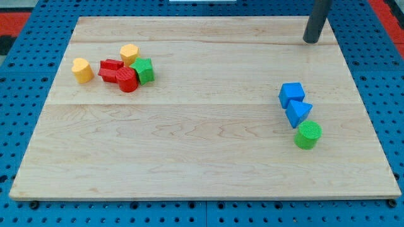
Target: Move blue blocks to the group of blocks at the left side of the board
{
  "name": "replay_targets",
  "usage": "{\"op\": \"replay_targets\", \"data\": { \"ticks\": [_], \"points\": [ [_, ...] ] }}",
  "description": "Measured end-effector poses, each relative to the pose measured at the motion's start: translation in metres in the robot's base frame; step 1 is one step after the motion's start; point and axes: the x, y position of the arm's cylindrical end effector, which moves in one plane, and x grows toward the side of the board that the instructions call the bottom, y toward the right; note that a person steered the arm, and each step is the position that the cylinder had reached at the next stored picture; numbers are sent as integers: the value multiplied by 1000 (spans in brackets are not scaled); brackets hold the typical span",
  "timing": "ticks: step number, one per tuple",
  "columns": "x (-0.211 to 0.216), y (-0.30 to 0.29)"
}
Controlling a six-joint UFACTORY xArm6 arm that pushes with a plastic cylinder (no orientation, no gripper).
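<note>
My tip [310,40] stands at the view's top right, near the far edge of the table [208,164]. The tool is a bare rod with nothing that opens or closes, and it holds nothing and touches no block.

Below the tip and slightly toward the view's left sit the two blue pieces: a blue cube [291,94] and, touching it on the lower side, a blue wedge-shaped block [298,113]. A green cylinder [308,135] rests against the wedge, farther still from the tip.

The risk, as I judge it, lies in that contact — a push on the blue pair from the wrong side could drag the green cylinder along, or split the two blues so that one slides off the rod's line. An off-centre push would likely spin the wedge away.

Far to the tip's left lies the target group: a yellow block [82,70], a second yellow block [129,54], two red blocks [118,74] and a green block [144,70] — closely bunched, so a hard arrival might scatter them.

The table is pale smooth wood, lying on a blue pegboard [25,113].
</note>
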Motion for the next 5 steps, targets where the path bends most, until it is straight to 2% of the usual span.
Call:
{"op": "replay_targets", "data": {
  "ticks": [2, 3, 4, 5],
  "points": [
    [65, 52],
    [113, 65],
    [155, 50],
    [181, -6]
  ]
}}
